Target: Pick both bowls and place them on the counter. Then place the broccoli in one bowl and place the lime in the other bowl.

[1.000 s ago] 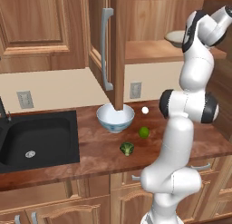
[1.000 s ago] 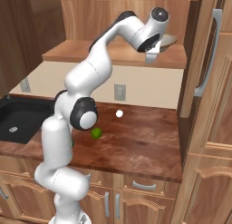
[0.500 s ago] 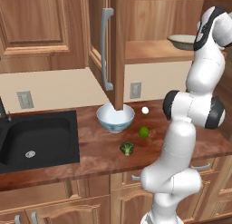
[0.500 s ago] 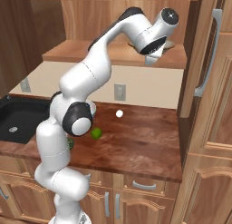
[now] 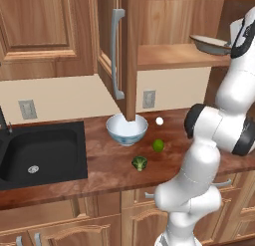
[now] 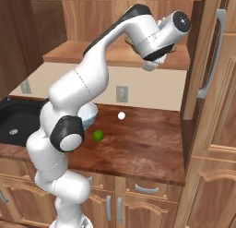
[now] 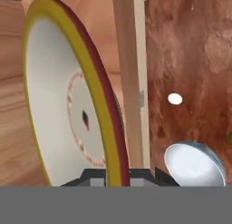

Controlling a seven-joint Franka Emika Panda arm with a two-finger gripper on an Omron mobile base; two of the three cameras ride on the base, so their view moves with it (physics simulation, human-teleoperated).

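The shallow beige bowl [image 5: 211,43] is tilted at the cabinet shelf's right end; up close in the hand view its pale inside [image 7: 68,105] faces left, ringed by a yellow and dark red rim. My gripper [image 7: 118,175] is shut on that rim, one dark finger on each side of it. The deep white bowl with a blue outside [image 5: 127,129] stands on the reddish-brown counter [image 5: 99,165], also visible low in the hand view [image 7: 195,166]. In front of it lie the lime [image 5: 158,145] and the broccoli [image 5: 140,163]. The lime [image 6: 97,135] also shows beside my arm.
A small white ball [image 5: 159,121] lies on the counter behind the lime. An open cabinet door [image 5: 122,51] hangs over the deep bowl. A black sink [image 5: 40,153] is sunk into the counter at left. The counter's right part [image 6: 147,144] is bare, bounded by a tall cabinet.
The jaws have finished closing on the beige bowl's rim. The hand and the bowl have shifted a little to the right along the shelf, and the wrist has turned.
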